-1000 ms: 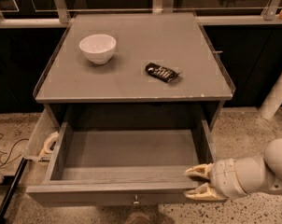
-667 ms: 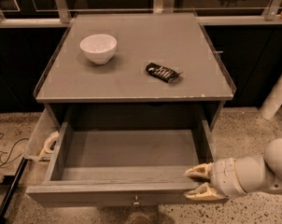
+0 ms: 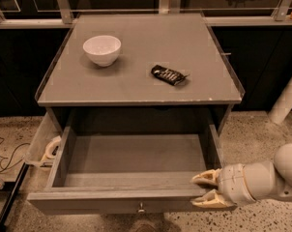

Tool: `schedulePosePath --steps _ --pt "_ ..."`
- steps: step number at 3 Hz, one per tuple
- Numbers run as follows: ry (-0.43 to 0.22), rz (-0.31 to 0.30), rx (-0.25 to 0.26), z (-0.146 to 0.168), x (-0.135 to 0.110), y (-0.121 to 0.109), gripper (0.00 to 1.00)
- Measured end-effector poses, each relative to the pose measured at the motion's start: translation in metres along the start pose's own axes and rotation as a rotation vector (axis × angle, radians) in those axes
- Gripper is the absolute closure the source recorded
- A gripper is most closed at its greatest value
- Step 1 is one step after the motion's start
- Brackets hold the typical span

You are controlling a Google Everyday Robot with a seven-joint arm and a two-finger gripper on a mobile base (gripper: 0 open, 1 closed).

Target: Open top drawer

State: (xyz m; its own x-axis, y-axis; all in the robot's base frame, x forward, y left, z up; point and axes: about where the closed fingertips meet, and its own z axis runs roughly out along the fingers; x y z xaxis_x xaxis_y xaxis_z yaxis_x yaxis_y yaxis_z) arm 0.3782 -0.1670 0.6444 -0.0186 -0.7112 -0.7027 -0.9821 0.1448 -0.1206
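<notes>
Hardly any change from a second back: gripper (image 3: pixel 207 189) at the same spot, against the front right corner of the top drawer (image 3: pixel 136 153), fingers (image 3: pixel 204 178) spread apart, pinching nothing. Same reach for the drawer too, pulled far out beneath the cabinet top (image 3: pixel 136 88), grey interior open to view. Seemingly done with the opening; likely only backing away left. White bowl (image 3: pixel 102 50) and dark snack wrapper (image 3: pixel 168 75) unmoved on top

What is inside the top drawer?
Only the bare grey floor of the top drawer shows; its rear strip is shadowed under the cabinet. The gripper sits at its front right corner, jaws apart.
</notes>
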Motion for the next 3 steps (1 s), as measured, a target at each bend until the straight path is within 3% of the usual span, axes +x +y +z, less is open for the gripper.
schedulePosePath --steps 1,2,3 --pt "0.000 0.000 0.000 0.0000 0.0000 0.0000 0.17" --pt "0.000 0.000 0.000 0.0000 0.0000 0.0000 0.00" --pt "0.000 0.000 0.000 0.0000 0.0000 0.0000 0.00"
